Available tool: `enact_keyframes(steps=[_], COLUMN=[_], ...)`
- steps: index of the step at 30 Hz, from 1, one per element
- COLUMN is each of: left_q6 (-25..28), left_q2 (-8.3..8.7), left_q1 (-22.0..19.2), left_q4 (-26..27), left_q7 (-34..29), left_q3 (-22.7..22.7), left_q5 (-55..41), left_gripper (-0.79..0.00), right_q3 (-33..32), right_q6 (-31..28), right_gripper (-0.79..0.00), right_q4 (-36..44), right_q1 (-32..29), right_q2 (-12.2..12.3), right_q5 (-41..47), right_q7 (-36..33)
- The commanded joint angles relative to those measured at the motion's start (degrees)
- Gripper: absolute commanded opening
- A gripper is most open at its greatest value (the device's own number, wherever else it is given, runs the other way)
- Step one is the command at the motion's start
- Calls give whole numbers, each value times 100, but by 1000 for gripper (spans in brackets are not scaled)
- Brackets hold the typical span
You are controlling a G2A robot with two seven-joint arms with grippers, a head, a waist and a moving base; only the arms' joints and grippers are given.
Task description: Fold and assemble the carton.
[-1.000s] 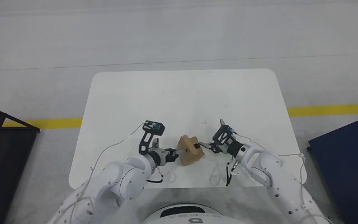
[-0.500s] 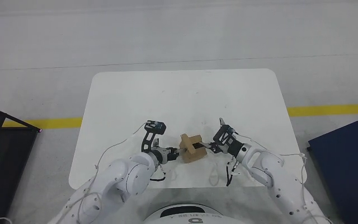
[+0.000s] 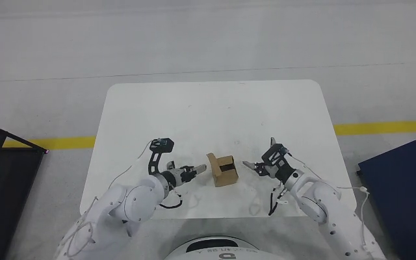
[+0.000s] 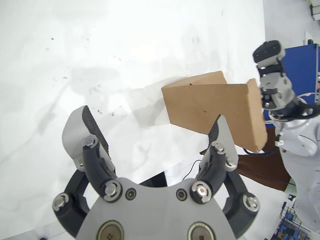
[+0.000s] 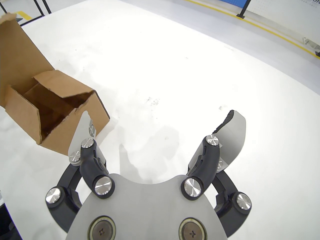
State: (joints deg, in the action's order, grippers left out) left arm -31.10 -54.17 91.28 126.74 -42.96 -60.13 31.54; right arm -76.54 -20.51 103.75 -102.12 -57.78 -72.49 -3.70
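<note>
Bright, even overhead light for you here, and the white tabletop (image 3: 214,104) is nearly washing out. Soft, faint shadows sit beside the carton (image 4: 212,108) and under the right arm's fingers (image 5: 232,126). Both wrist views bow strongly at their edges.

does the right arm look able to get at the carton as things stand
Probably yes: the right gripper is open beside the carton, whose open end faces it, and nothing stands between them.
</note>
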Motion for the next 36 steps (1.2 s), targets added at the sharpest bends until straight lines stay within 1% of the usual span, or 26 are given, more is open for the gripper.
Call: enact_keyframes(steps=[1,5,10,15,22,27,36], left_q6=[118,219,156,127,-5,-96,-138], left_q2=[-14,-61,-152,-234,-316,-331,-330], left_q1=[-52,-291,-608,-848,-1077,-1071,-944], left_q4=[36,2,-182,-439,-747,-852,-932], left_q7=[-51,-173,-232,-249,-311,-364,-337], left_q3=[54,319,635,854,1026,1037,860], left_q5=[-53,117,194,224,308,406,377], left_gripper=[0,0,0,0,0,0,0], right_q3=[92,362,614,677,708,696,645], right_q6=[2,-2,17,-69,-144,-175,-220], right_gripper=[0,0,0,0,0,0,0], right_q4=[-66,-148,-163,-177,-158,-67,188], right_q1=[93,348,540,602,622,612,601], right_q2=[-15,-58,-103,-115,-123,-123,-122], right_q5=[-14,-142,-272,-327,-373,-410,-409], right_q7=[-140,-364,-485,-440,-393,-385,-383])
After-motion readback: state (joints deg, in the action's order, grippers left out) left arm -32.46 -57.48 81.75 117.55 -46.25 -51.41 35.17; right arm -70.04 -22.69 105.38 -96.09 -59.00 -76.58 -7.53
